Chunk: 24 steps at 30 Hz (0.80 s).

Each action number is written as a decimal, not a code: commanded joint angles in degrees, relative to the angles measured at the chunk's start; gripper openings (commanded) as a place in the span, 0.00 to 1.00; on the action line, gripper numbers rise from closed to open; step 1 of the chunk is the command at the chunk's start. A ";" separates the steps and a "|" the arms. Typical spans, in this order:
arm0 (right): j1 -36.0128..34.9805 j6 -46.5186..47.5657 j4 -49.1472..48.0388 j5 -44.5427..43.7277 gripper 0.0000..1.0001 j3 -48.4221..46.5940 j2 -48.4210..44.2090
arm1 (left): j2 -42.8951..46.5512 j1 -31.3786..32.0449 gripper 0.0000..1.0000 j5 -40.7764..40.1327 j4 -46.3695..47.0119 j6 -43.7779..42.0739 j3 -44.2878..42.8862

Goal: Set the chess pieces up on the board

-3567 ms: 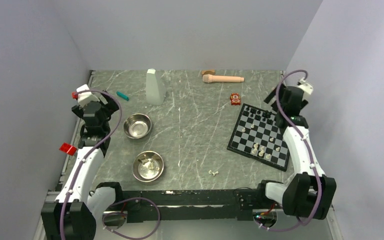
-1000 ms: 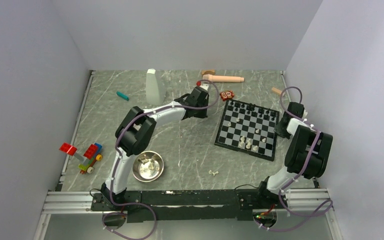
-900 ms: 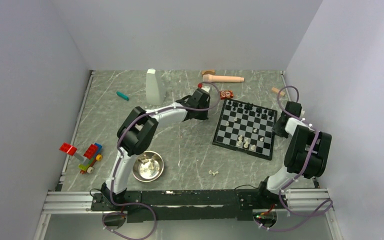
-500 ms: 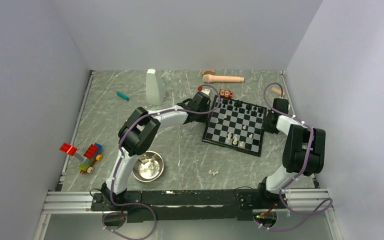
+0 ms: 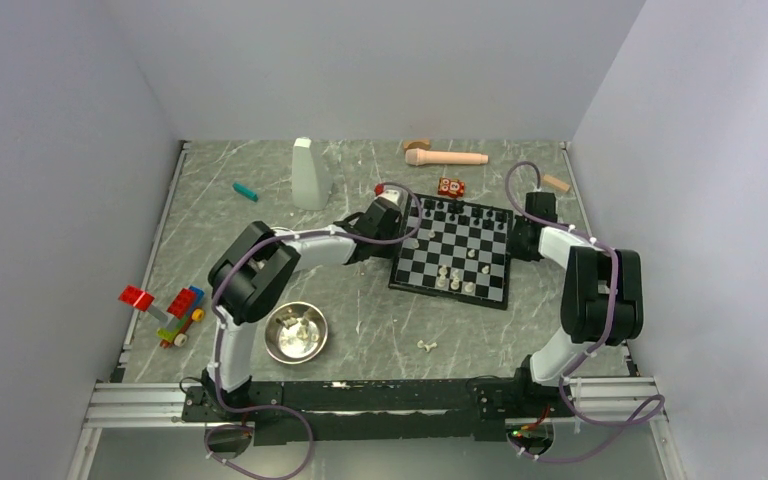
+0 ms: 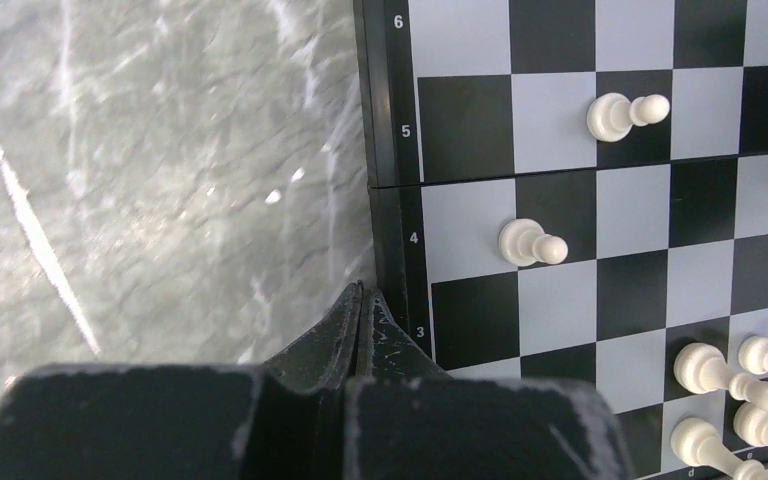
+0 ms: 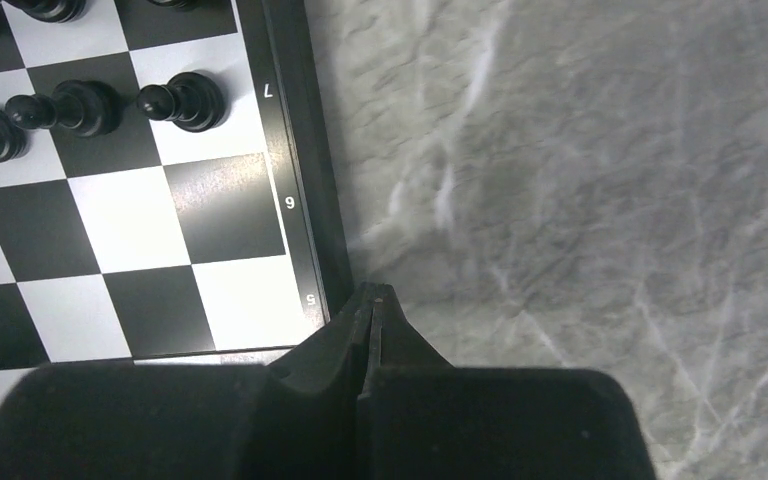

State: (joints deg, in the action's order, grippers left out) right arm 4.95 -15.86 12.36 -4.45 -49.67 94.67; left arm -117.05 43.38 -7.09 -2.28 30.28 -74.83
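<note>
right of centre on the grey marble table (image 5: pixel 210 230), your board (image 5: pixel 430 255) lies flat. black pieces (image 5: pixel 460 211) line its far rows, white pieces (image 5: pixel 457 283) bunch toward its near edge, and one stray white piece (image 5: pixel 425 346) lies off the board, toward the arm bases. your left gripper (image 6: pixel 360 296) has its fingers pressed together on nothing, tip at the board's border by the 3. your right gripper (image 7: pixel 372 293) is likewise closed and empty, tip at the opposite border by the 5. a steel bowl (image 5: pixel 271 335) sits near the left arm, with toy blocks (image 5: pixel 175 305) further left.
</note>
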 commanded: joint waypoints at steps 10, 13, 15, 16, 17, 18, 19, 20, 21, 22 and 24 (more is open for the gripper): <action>-9.03 -1.41 6.31 11.08 0.00 -0.95 0.40 | 9.48 0.44 0.00 -1.83 -0.39 1.10 13.98; -10.69 -2.23 6.10 11.50 0.00 0.12 -0.14 | 11.92 0.40 0.00 -2.52 0.20 1.57 17.76; -11.49 -2.90 6.52 12.24 0.00 0.20 -0.66 | 13.59 0.42 0.00 -2.94 0.40 1.88 19.96; -12.05 -3.21 6.35 12.53 0.00 0.53 -1.10 | 14.48 0.42 0.00 -3.04 0.43 2.00 20.91; -12.75 -3.60 6.28 12.68 0.00 0.77 -1.44 | 15.35 0.44 0.00 -3.27 0.43 2.13 21.96; -13.51 -3.78 6.61 12.78 0.00 0.73 -1.56 | 16.59 0.48 0.00 -3.65 0.40 2.25 22.87; -14.16 -4.11 6.84 13.06 0.00 0.72 -1.42 | 17.47 0.44 0.00 -3.96 0.43 2.41 24.00; -14.76 -4.48 7.03 13.28 0.00 0.72 -1.23 | 18.28 0.42 0.00 -4.24 0.36 2.58 24.90; -15.43 -4.83 7.06 13.51 0.00 0.78 -1.12 | 19.09 0.44 0.00 -4.32 0.55 2.78 25.85; -16.16 -5.27 7.02 13.69 0.00 0.92 -1.10 | 19.76 0.40 0.00 -4.24 0.69 2.99 26.75; -17.79 -6.21 6.85 13.65 0.00 1.33 -0.99 | 20.82 0.47 0.00 -4.36 0.78 3.16 28.23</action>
State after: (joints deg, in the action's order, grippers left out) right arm -8.45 -17.74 16.14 1.43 -49.95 93.97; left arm -97.91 42.92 -14.37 -0.38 31.20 -49.84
